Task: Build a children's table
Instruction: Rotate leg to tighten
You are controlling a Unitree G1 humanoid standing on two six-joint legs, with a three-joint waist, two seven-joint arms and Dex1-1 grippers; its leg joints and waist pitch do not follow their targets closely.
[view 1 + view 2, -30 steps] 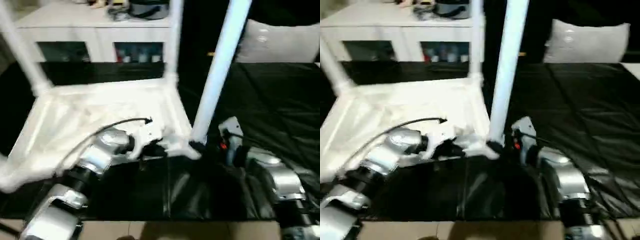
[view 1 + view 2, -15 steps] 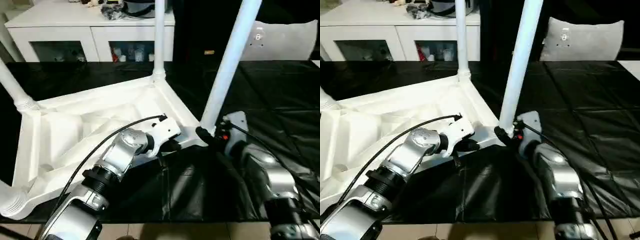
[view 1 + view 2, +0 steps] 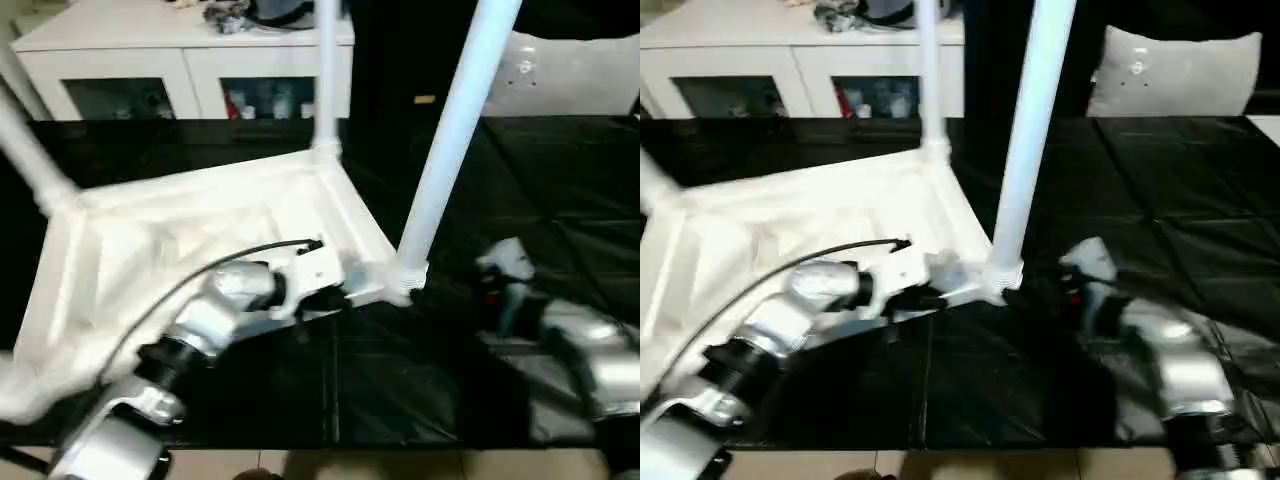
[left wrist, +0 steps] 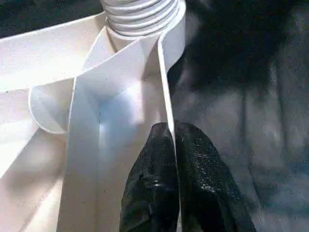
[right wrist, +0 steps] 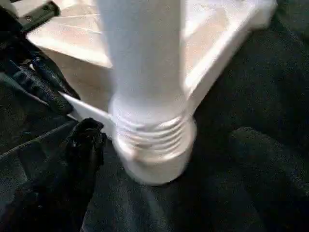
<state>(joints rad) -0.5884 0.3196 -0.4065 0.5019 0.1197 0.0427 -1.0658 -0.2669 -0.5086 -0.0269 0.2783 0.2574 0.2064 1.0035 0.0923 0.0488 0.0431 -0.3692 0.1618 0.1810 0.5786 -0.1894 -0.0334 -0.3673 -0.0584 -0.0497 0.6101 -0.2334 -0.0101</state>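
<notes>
The white children's table top [image 3: 200, 230] lies upside down on a black cloth, ribbed underside up. Four white legs stand in its corner sockets: one at the far left [image 3: 30, 150] corner, one at the near left corner, one at the far right corner [image 3: 325, 70], and one at the near right corner [image 3: 450, 130]. My left gripper [image 4: 173, 133] is shut on the top's thin rim, just beside the near right socket [image 4: 142, 14]. My right gripper [image 5: 169, 142] is open, its black fingers [image 5: 84, 145] spread on either side of that leg's threaded base [image 5: 152, 140] without touching it.
A white cabinet [image 3: 180, 50] with clutter on top stands at the back. A grey cushion [image 3: 570, 70] leans at the back right. The black cloth [image 3: 560, 180] covers the work surface to the right of the table top. A black cable [image 3: 250, 255] arcs over my left wrist.
My right gripper has opened and drawn back from the base of the near right leg. My left gripper has kept its hold on the rim. The camera has shifted.
</notes>
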